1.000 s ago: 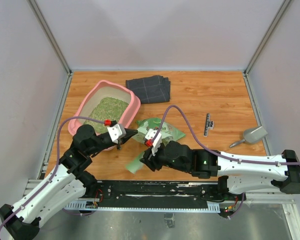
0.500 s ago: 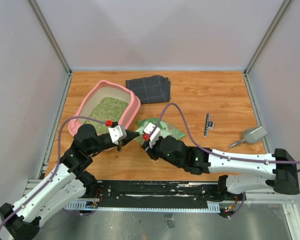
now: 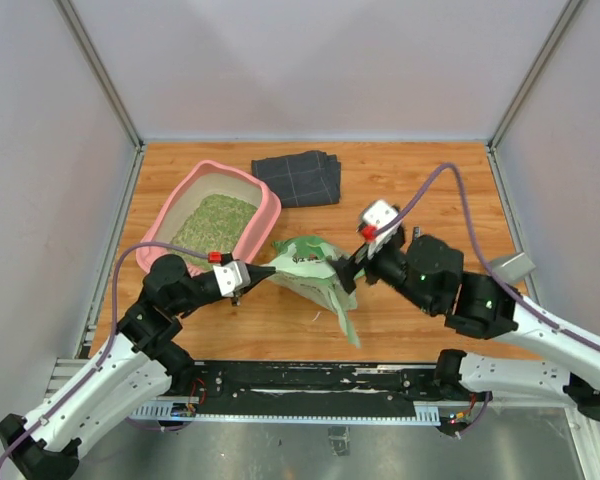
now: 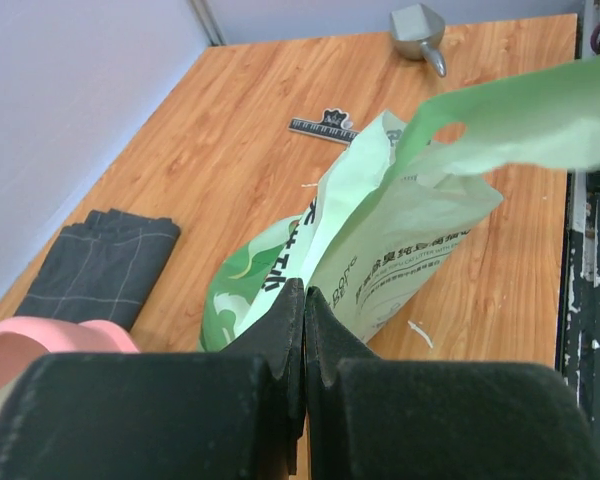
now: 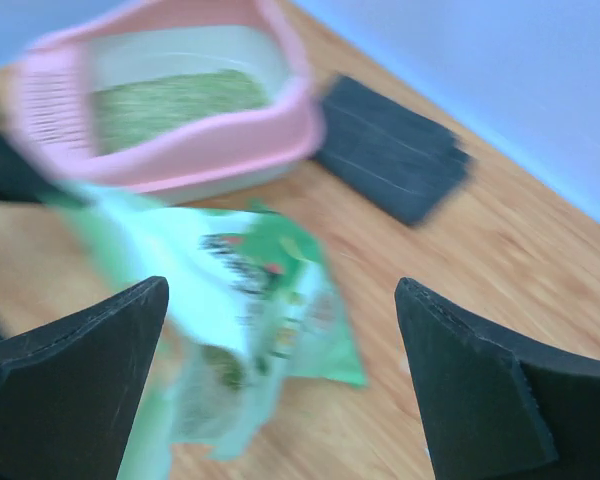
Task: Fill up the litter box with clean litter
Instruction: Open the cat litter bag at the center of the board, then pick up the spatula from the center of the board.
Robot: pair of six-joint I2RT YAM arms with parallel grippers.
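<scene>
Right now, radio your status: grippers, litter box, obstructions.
Left gripper shut on bag. Right gripper open beside it. Litter box holds litter. Bag beside box, not over it.

Robotics lab cell, plain grey wall panels (image 3: 320,70), aluminium corner framing (image 3: 99,72), wooden tabletop (image 3: 430,190), black mounting rail (image 3: 310,378)

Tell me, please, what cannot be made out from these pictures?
Right wrist view: motion blur leaves the print on the green-and-white printed plastic bag unreadable.
Top view: the right arm hides most of the grey metal scoop.
Left wrist view: the left pincer and frame edge cut off the pink plastic litter box.
</scene>
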